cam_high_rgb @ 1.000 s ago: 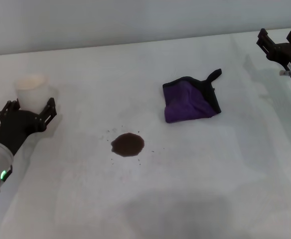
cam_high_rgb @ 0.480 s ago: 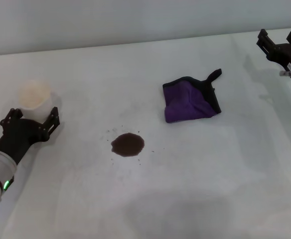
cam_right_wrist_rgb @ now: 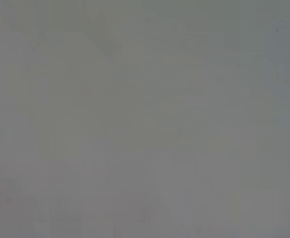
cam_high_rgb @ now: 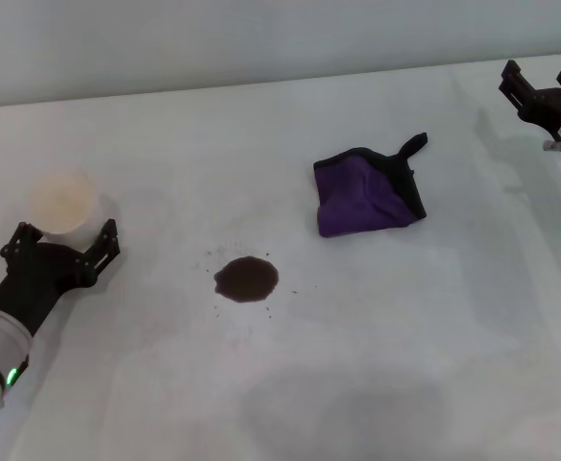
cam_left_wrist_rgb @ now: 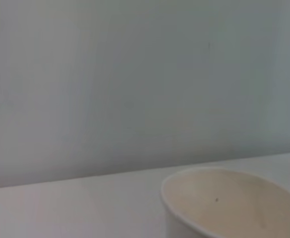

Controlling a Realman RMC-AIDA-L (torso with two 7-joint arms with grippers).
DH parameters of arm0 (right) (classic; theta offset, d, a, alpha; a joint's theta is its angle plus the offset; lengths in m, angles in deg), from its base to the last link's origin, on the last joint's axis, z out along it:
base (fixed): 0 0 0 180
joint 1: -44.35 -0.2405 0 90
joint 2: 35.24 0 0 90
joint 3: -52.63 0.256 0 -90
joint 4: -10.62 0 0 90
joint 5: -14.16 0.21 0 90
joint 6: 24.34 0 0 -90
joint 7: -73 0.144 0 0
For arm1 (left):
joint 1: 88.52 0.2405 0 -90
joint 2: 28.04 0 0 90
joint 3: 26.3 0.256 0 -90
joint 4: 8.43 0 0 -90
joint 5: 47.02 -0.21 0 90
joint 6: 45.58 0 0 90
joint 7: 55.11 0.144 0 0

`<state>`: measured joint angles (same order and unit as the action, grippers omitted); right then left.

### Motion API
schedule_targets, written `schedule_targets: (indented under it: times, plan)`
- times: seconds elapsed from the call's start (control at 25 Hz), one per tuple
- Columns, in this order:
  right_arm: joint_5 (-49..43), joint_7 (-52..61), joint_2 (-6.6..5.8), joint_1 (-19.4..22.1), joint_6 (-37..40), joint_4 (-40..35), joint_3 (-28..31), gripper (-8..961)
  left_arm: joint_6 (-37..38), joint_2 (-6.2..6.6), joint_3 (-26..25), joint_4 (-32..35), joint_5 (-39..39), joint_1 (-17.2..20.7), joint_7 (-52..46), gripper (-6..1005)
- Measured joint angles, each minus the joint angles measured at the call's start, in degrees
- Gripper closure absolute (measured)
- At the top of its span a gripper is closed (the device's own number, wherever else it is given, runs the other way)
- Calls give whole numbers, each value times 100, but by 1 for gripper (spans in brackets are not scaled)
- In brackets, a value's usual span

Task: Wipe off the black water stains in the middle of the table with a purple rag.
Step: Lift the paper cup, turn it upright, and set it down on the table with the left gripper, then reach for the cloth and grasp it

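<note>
Near the middle of the table (cam_high_rgb: pixel 377 336) I see the black water stains (cam_high_rgb: pixel 247 279), a dark roundish blotch with small specks scattered around it. Farther back and to the right of it lies the purple rag (cam_high_rgb: pixel 367 195), crumpled flat on the white surface, its black edging along the far and right sides and its black loop tab sticking out toward the far right corner. Rag and stain are apart, with bare tabletop between them. At the left side my left gripper (cam_high_rgb: pixel 61 243) sits low over the table with its fingers spread wide, on either side of a white paper cup (cam_high_rgb: pixel 61 202) that stands upright; the fingers most likely grip the cup. My left wrist camera shows the cup's open rim (cam_left_wrist_rgb: pixel 232 203) close up against a plain wall. At the far right edge my right gripper (cam_high_rgb: pixel 540 84) is parked well away from the rag, fingers apart and holding nothing. My right wrist camera shows only a blank grey field.
</note>
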<state>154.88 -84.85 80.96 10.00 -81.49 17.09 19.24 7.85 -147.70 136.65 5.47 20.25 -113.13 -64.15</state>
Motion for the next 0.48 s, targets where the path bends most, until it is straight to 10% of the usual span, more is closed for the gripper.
schedule_targets:
  times: [0.48]
  plan:
    - [0, 0, 0, 30, -43, -15, 0, 92, 128, 6, 0, 200, -53, 383, -20, 104]
